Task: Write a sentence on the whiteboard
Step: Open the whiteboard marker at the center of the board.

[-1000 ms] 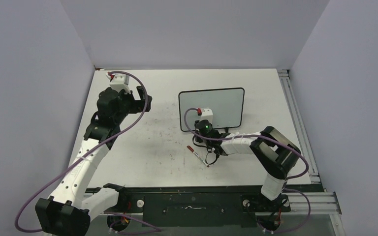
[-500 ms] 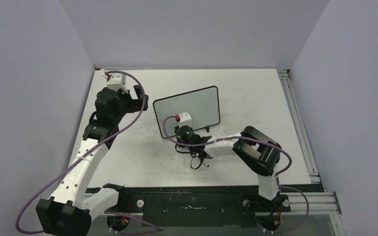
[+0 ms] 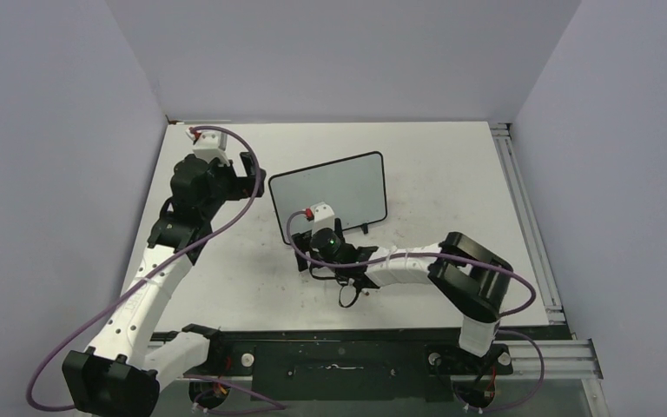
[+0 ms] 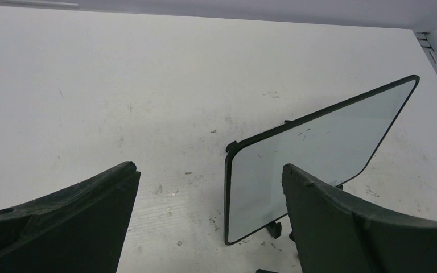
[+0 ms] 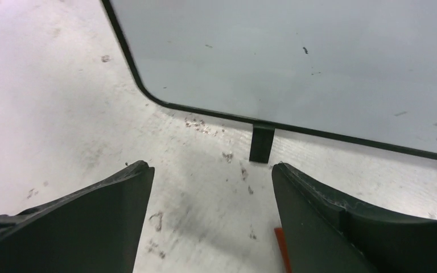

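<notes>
Overhead and wrist views of the workspace. The small rounded-corner whiteboard with a thin black frame and glossy grey-white face [image 3: 330, 193] is seen near the middle of the smudged white tabletop [image 3: 452, 165], turned at an angle so that its left end lies nearer the arm bases. It is supported on small black feet [image 5: 260, 143], one of which is shown beneath the lower frame edge in the right wrist view. A few dark specks are visible on the board face [image 5: 296, 62]; no legible marks can be made out.

The right gripper [image 3: 306, 261] is positioned low over the tabletop just before the near left corner of the board, apart from the frame. Its dark fingers [image 5: 102, 210] are spread wide, and nothing is pinched between them. A small red-orange sliver [image 5: 281, 250] is seen on the tabletop beside the right-hand finger; what it is cannot be told.

The left gripper [image 3: 250, 174] is held just left of the board's far left corner. Its fingers [image 4: 74, 210] are likewise spread, with the whiteboard [image 4: 313, 159] viewed between them, untouched.
</notes>
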